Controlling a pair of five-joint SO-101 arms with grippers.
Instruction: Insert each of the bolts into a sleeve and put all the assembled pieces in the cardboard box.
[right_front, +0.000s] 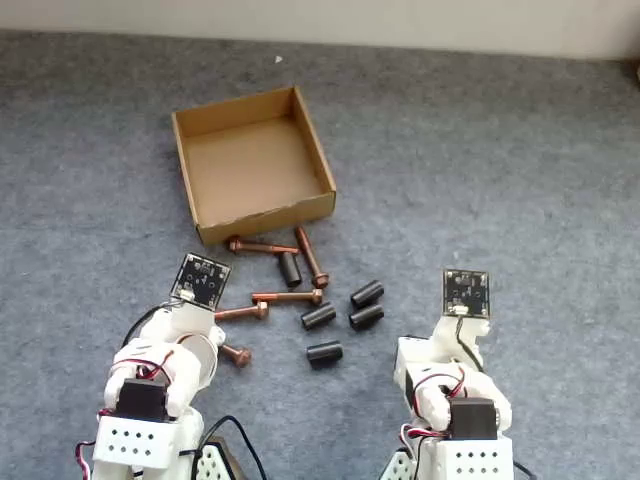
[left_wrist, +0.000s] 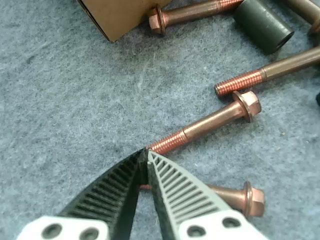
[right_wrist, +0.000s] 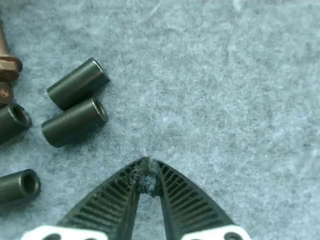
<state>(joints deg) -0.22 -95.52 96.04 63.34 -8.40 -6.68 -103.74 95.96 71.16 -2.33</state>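
Observation:
Several copper bolts and several black sleeves lie loose on the grey carpet in front of the open cardboard box, which holds nothing. My left gripper is shut and holds nothing. Its tips sit at the threaded end of one bolt, and another bolt lies partly under its fingers. My right gripper is shut and holds nothing, over bare carpet a short way from two side-by-side sleeves. None of the bolts is in a sleeve.
The left arm and right arm stand at the near edge, on either side of the parts. A box corner and one sleeve lie beyond the left gripper. Bare carpet stretches to the right of the parts.

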